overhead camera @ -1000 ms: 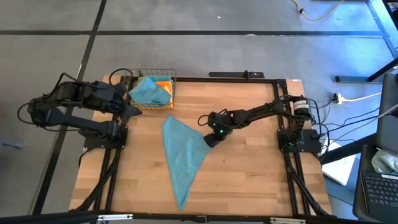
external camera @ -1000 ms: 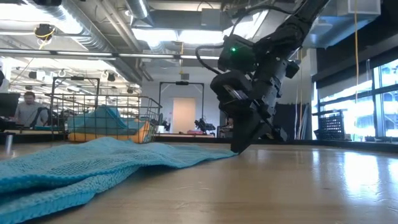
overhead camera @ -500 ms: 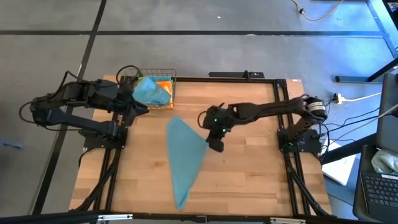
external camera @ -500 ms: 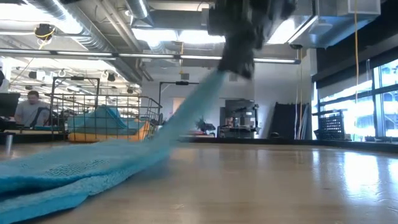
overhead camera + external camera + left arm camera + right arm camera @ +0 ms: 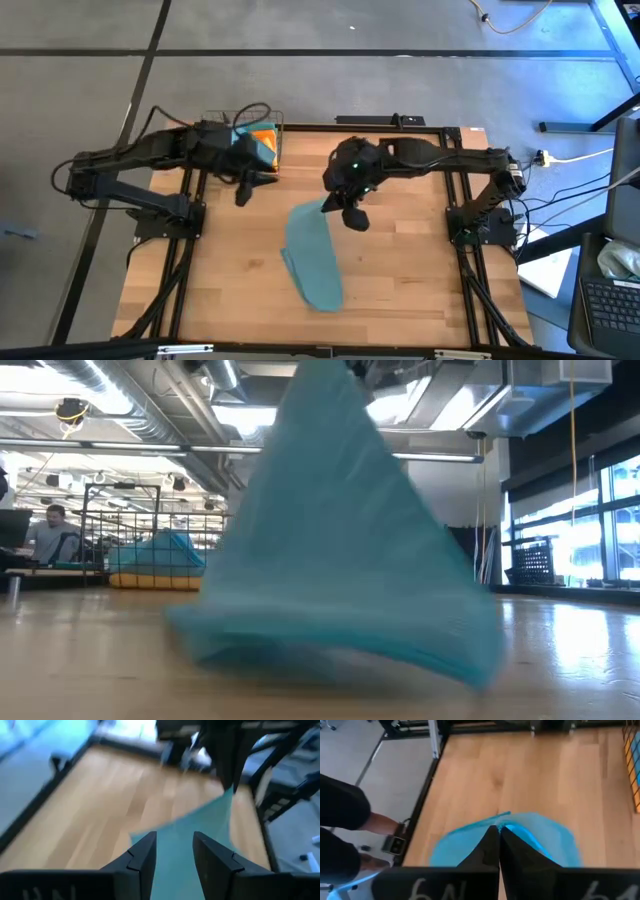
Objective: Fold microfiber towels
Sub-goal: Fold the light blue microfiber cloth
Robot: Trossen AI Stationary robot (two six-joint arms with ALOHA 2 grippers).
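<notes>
Since a second ago our right gripper [image 5: 352,213] has lifted the teal towel [image 5: 312,255] by its corner, fingers clamped on it, so it hangs mid-table with its lower end dragging. Our left gripper [image 5: 243,190], fingers apart, has swung out from the wire basket [image 5: 268,128]. We judge it must catch another corner next.
</notes>
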